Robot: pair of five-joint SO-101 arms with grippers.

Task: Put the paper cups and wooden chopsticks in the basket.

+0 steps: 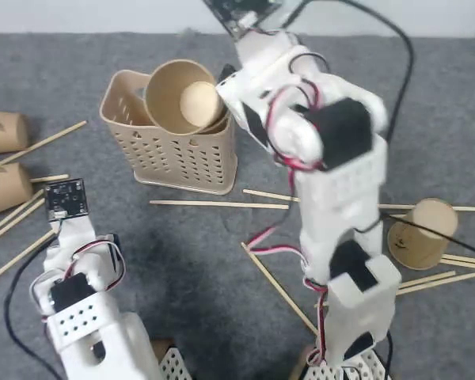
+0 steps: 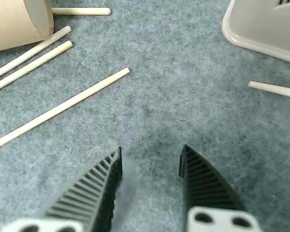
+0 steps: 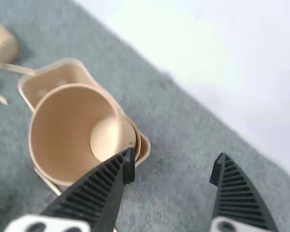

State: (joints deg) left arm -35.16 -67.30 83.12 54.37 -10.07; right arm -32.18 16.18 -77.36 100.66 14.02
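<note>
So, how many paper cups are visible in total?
5. Two nested cups sit in the basket; two cups lie at the high view's left edge; one cup lies on the right. More may be nested unseen.

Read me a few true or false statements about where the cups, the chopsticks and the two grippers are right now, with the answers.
1. Paper cups sit nested in the basket. True.
2. The left gripper holds a chopstick. False: it is open and empty above the grey mat.
3. Every chopstick is already in the basket. False: several lie on the mat, such as the long chopstick in front of the basket.
4. The right gripper is open. True.
5. A loose cup lies on the mat outside the basket. True.
</note>
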